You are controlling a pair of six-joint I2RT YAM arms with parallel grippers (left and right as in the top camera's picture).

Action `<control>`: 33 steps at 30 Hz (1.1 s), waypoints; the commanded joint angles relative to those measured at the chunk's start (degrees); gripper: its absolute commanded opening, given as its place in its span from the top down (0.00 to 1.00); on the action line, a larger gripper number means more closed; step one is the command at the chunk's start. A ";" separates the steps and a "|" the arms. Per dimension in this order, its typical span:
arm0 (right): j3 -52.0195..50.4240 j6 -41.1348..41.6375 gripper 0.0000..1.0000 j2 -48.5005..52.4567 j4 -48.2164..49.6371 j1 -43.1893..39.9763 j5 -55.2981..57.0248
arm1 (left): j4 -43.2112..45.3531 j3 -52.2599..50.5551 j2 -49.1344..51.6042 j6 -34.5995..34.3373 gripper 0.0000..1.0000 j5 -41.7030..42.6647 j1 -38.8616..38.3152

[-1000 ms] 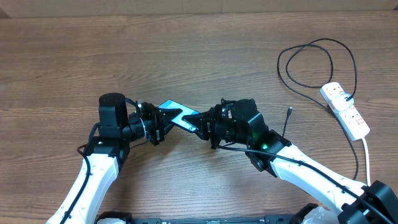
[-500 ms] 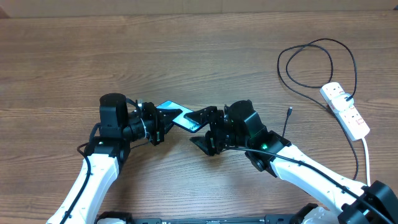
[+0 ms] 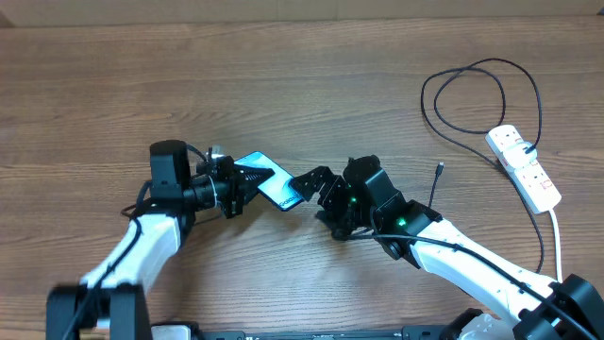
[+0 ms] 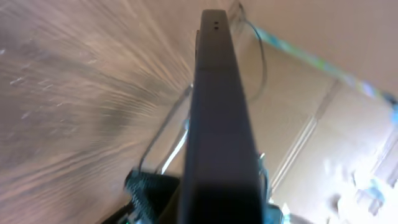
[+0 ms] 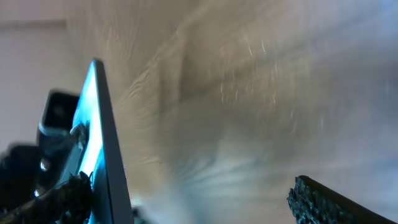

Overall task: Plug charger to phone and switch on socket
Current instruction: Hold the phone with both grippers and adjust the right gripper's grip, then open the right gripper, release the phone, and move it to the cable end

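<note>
The right gripper (image 3: 323, 200) has let go of the phone (image 3: 269, 181) above the wooden table (image 3: 283, 76) and is backing off toward its own side. A second ago it was closed against the phone's right end. Now its fingers are spread wide with the phone's right end still loose between them.

The left gripper (image 3: 238, 179) holds the phone alone, fingers pinching its left end, with the screen tilted up off the wood. Its wrist view shows the phone's dark edge running straight out from the grip.

The power strip (image 3: 525, 168) lies unmoved at the far right, and the charger cable (image 3: 477, 71) loops beside it. The plug tip (image 3: 440, 170) lies free on the table, just right of the right arm.

The handover looks finished. The right gripper seems free to fetch the plug tip, while the strip's switches are yet to be pressed.
</note>
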 commanded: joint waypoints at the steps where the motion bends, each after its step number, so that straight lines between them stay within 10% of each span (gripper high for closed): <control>1: 0.59 -22.25 0.00 -1.20 -1.36 0.00 7.28 | 8.72 0.87 4.76 3.58 0.96 19.98 0.70; 9: 6.23 -26.91 0.00 -13.18 -25.24 -11.63 25.94 | 19.74 0.87 7.76 3.67 0.96 28.04 -1.99; 22: 6.05 -39.67 0.00 -9.16 -28.79 -28.61 29.79 | 21.20 0.87 7.76 3.41 0.96 24.79 -4.13; 33: 6.05 -42.69 0.31 5.62 -21.07 -34.62 32.09 | 21.20 0.87 7.76 3.41 0.96 24.68 -4.13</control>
